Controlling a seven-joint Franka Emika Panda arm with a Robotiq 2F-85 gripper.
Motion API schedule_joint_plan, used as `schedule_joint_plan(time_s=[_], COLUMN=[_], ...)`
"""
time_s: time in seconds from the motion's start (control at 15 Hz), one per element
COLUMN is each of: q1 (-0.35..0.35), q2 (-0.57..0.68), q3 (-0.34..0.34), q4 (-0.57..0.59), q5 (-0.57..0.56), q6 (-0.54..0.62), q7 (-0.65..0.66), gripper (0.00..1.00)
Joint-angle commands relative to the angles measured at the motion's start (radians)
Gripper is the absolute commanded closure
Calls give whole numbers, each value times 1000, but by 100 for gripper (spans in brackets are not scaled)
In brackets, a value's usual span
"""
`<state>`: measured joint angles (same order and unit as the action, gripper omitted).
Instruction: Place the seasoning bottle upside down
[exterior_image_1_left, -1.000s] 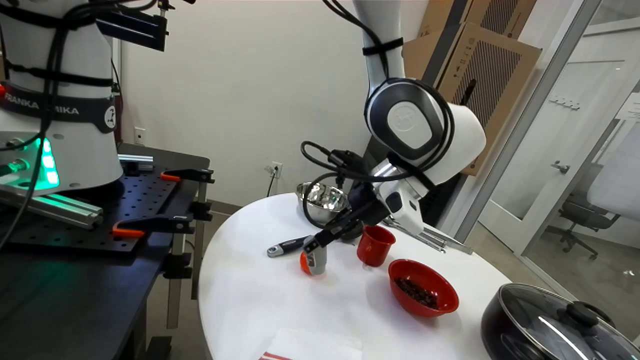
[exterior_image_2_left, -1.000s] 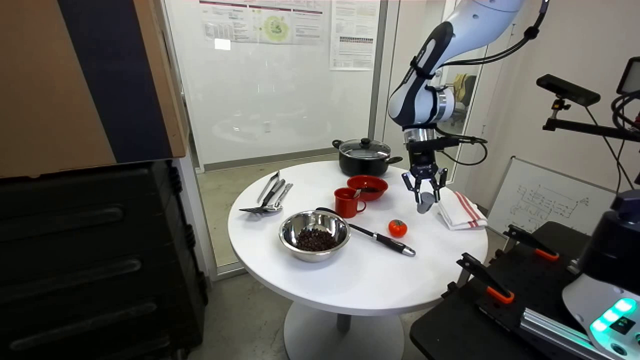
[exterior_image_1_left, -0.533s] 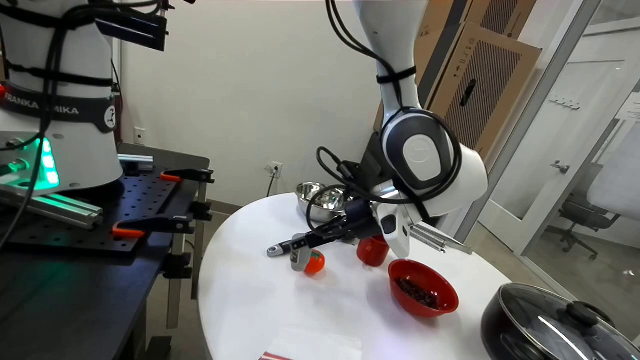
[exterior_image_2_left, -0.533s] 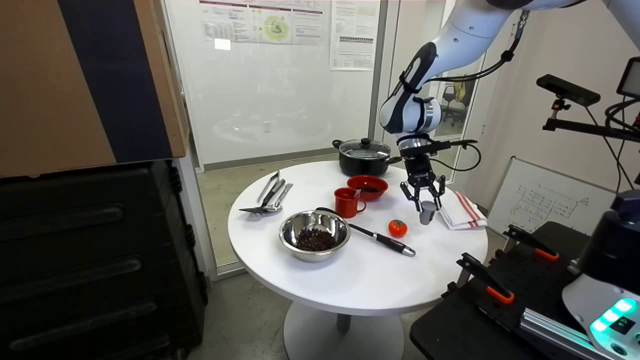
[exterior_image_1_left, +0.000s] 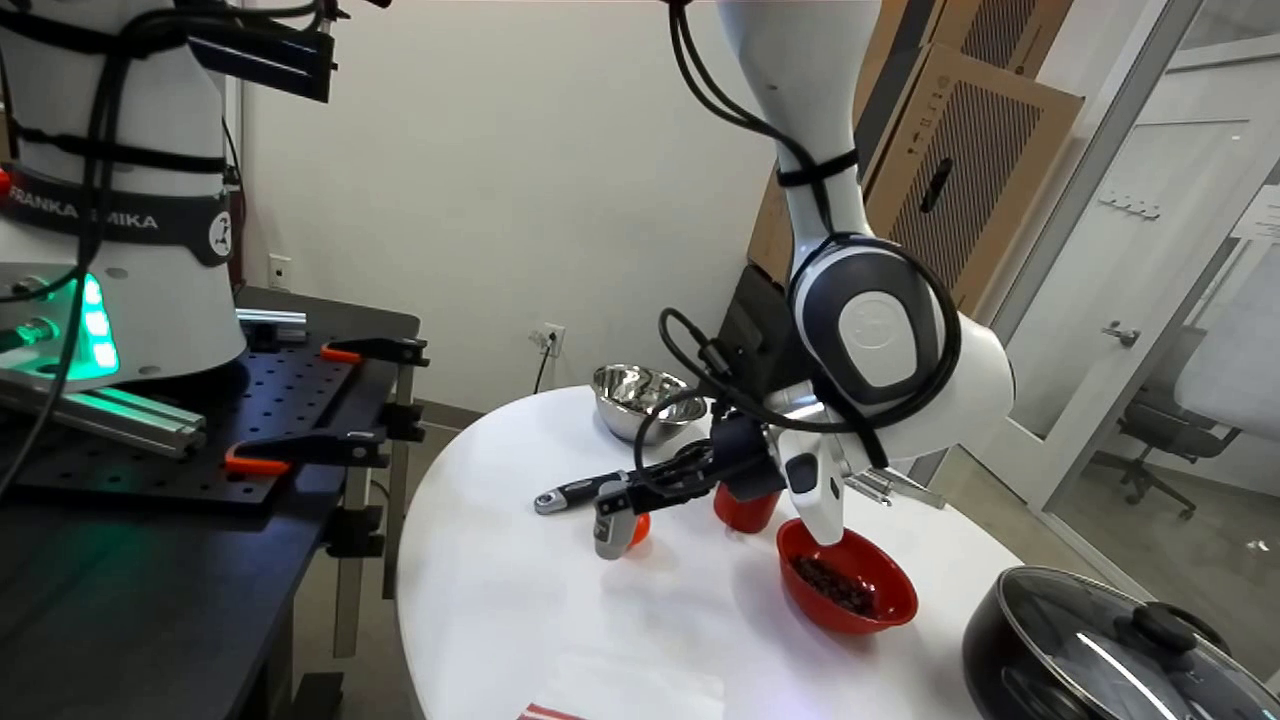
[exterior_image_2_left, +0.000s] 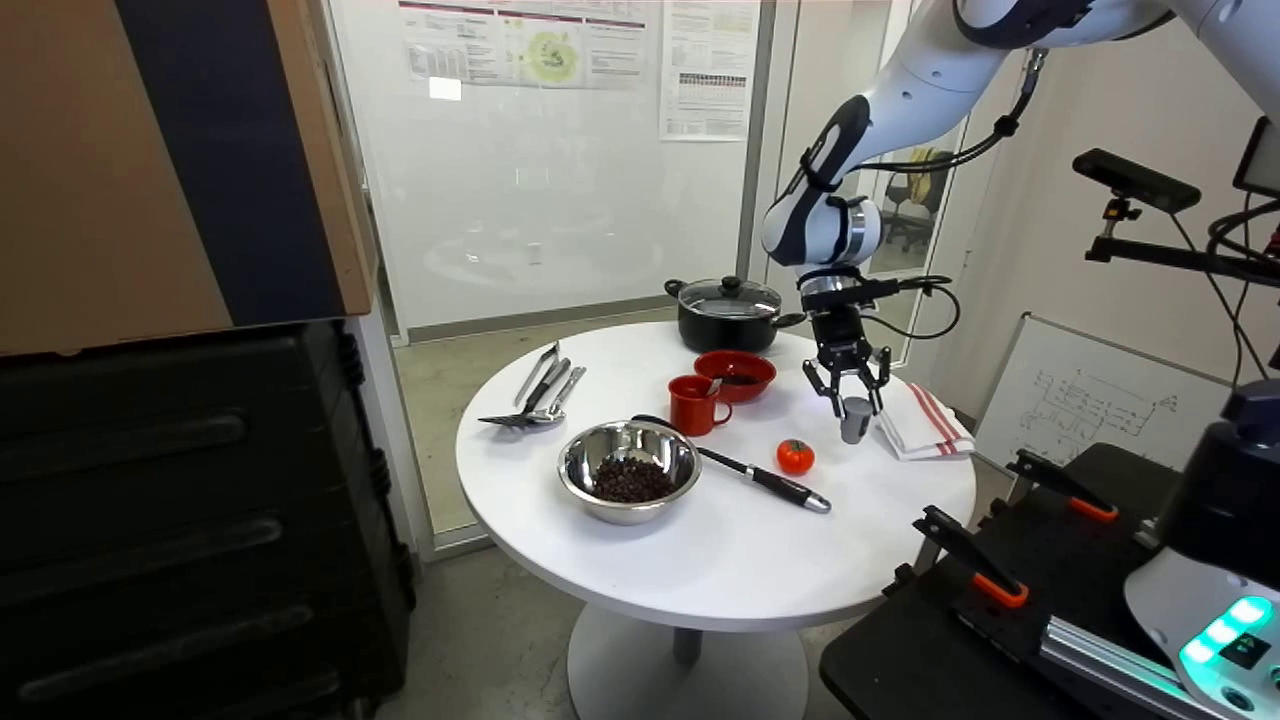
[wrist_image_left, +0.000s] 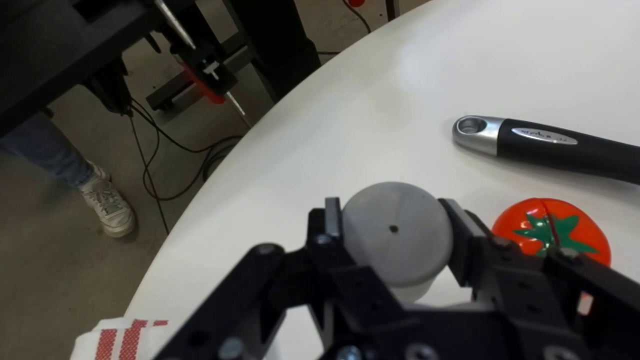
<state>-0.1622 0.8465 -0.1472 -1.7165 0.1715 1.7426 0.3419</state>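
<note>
Beside a pale wall (exterior_image_1_left: 480, 180) stands the round white counter (exterior_image_1_left: 480, 600). The gripper (wrist_image_left: 395, 217) is clamped on the seasoning bottle (exterior_image_2_left: 855, 428) from both sides. In an exterior view, the bottle is between the tomato (exterior_image_2_left: 795, 457), on its left, and the folded towel (exterior_image_2_left: 920, 430), on its right. Whether it touches the counter, I cannot tell.

Compared with one second earlier, the Panda arm (exterior_image_1_left: 870, 328) sat lower in both exterior views, and the Robotiq gripper (exterior_image_2_left: 858, 407) had rotated to a shallower angle. The seasoning bottle (exterior_image_2_left: 856, 424) had turned from a visible tilt to near vertical. Within the final half second, I observed the bottle shift across the toy tomato (exterior_image_1_left: 641, 529), which became mostly hidden in an exterior view.
</note>
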Motion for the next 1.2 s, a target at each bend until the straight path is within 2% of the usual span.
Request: schedule_joint_plan(time_s=[0.0, 0.07, 0.27, 0.47, 0.6, 1.13], q1=[7, 7, -14, -38, -51, -76], q2=[4, 4, 39, 98, 131, 248], q3=[-9, -9, -1, 1, -6, -47], q4=[6, 7, 75, 171, 225, 368], q5=[6, 6, 30, 52, 79, 93], q6=[-5, -5, -104, -265, -315, -316], q7=[-4, -3, 5, 12, 30, 127], gripper=[51, 76, 76, 76, 76, 76])
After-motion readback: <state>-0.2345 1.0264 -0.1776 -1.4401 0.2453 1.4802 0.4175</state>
